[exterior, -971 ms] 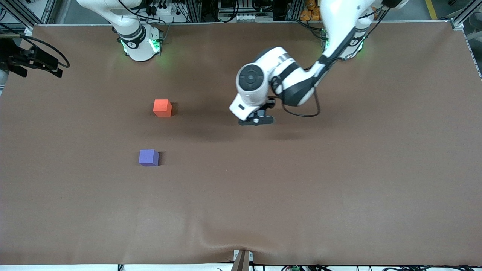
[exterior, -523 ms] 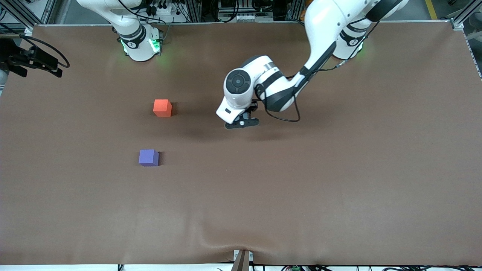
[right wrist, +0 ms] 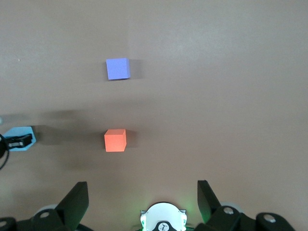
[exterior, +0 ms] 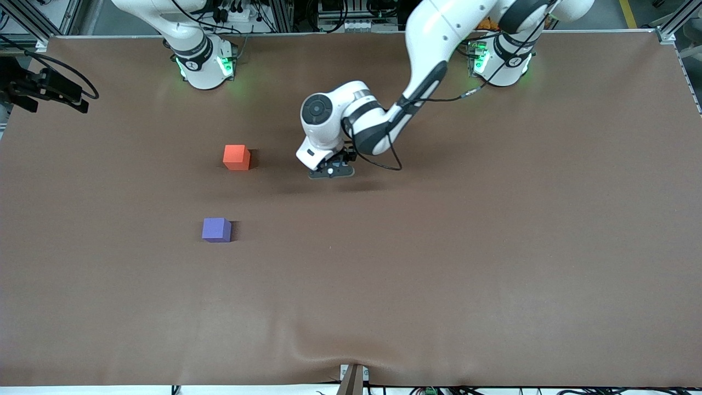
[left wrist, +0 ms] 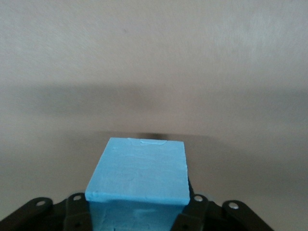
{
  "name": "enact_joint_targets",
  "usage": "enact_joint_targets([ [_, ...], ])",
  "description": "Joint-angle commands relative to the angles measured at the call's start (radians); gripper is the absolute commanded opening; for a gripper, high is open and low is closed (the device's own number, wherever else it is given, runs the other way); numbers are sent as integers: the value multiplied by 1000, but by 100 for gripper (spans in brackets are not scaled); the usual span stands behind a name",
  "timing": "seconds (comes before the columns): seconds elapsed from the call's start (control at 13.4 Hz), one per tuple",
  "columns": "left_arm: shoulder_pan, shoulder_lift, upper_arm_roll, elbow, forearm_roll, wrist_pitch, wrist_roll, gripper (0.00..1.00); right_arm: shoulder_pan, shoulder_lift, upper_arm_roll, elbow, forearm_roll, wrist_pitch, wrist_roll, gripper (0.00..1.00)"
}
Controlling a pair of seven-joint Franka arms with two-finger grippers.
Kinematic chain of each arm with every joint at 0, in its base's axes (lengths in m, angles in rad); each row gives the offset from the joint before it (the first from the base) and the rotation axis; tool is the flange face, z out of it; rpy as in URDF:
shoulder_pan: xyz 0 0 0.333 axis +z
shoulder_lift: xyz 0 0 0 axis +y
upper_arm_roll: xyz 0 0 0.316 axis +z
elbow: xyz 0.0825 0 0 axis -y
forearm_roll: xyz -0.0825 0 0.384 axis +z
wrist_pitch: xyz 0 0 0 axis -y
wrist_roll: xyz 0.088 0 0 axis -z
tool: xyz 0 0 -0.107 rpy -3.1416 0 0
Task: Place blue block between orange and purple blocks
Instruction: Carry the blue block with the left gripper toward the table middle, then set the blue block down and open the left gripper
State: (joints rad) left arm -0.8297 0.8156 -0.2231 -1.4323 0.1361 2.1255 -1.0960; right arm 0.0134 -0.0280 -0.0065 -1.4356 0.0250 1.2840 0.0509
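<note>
Two cubes are seated on the brown table (exterior: 493,247), well apart: the purple block (exterior: 216,229) lies nearest the front camera, and the orange block (exterior: 237,157) is positioned farther from it, toward the right arm's end. The blue block (left wrist: 137,180) is clamped between the closed fingers of the left gripper (exterior: 330,169), which is suspended over bare table beside the orange block, toward the left arm's end. The right gripper (right wrist: 142,195) is held spread open high over its own base while that arm waits
</note>
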Motion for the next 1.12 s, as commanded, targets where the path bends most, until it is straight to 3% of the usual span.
enact_joint_targets([
  [0.0, -31, 10, 36, 32, 23, -4, -10, 100, -24, 2, 13, 7, 24, -9, -10, 100],
  [0.22, -11, -36, 41, 35, 23, -10, -16, 100, -24, 2, 13, 7, 24, -9, -10, 100],
  [0.45, 52, -142, 68, 33, 31, -71, -10, 100, -26, 11, 14, 9, 23, -11, -6, 100],
  [0.82, 320, -321, 70, 23, 31, -189, 163, 100, -7, 68, 20, 14, 6, -5, -8, 100],
  [1.05, 479, -430, 62, -9, 30, -286, 319, 100, 17, 196, 22, 14, 10, -14, -10, 100],
])
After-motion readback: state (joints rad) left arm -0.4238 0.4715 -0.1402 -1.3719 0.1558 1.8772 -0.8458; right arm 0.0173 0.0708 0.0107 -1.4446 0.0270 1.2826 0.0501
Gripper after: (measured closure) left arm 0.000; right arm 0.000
